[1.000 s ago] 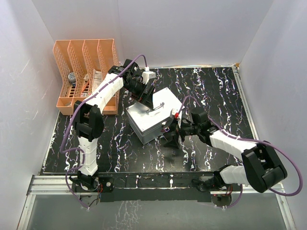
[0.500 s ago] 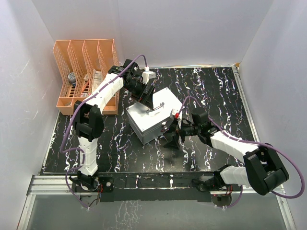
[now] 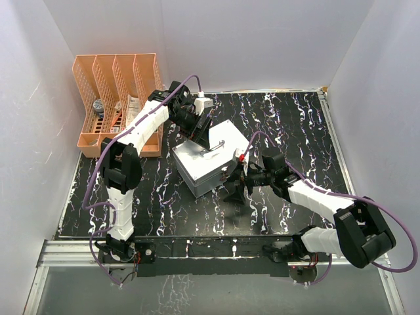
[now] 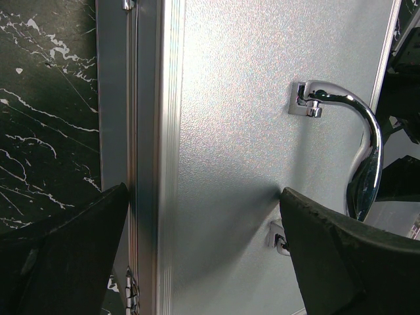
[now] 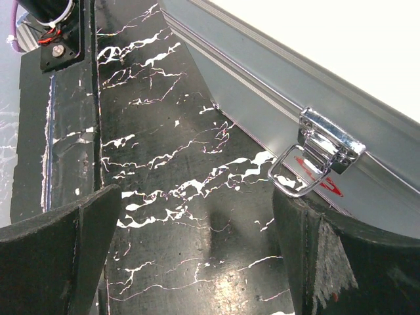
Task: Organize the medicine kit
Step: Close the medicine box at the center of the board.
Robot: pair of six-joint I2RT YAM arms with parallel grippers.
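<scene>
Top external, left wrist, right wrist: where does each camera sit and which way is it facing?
Top external: above and behind the bases, looking down on the table, silver case and orange rack; both arms show whole.
Left wrist: over the case, looking down on its lid and chrome handle; left gripper open, fingers at the bottom corners.
Right wrist: low beside the case, facing its wall and latch; right gripper open, fingers at the bottom corners.
Shared: case in all three; handle in top external and left wrist.
</scene>
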